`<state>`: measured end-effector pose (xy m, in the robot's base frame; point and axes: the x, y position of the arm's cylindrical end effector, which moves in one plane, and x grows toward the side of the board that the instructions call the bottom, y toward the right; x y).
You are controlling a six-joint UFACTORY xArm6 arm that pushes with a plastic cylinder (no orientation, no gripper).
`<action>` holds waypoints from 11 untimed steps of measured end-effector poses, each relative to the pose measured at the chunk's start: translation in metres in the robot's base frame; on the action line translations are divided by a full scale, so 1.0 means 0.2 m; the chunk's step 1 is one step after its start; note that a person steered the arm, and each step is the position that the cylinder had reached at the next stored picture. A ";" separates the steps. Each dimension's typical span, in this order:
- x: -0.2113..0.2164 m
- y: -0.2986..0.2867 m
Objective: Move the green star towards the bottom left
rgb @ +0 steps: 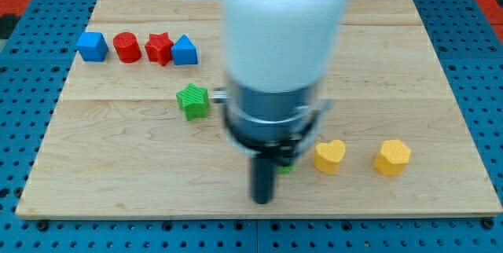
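Note:
The green star (192, 100) lies on the wooden board (118, 166), left of centre. My tip (262, 200) is near the view's bottom, well to the right of and below the star, not touching it. A small green block (286, 166) peeks out just right of the rod, mostly hidden by it. The arm's white and grey body covers the middle of the board.
A row near the view's top left holds a blue cube (92, 46), a red cylinder (126, 48), a red star (159, 49) and a blue block (185, 50). A yellow heart (328, 156) and a yellow hexagon block (391, 157) lie at the lower right.

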<state>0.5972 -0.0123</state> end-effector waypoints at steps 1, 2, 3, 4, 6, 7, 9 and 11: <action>-0.12 -0.38; -0.40 -0.23; -0.64 0.04; -0.75 -0.18; -0.80 -0.41; -0.82 -0.56; -0.65 -0.79; -0.58 -1.07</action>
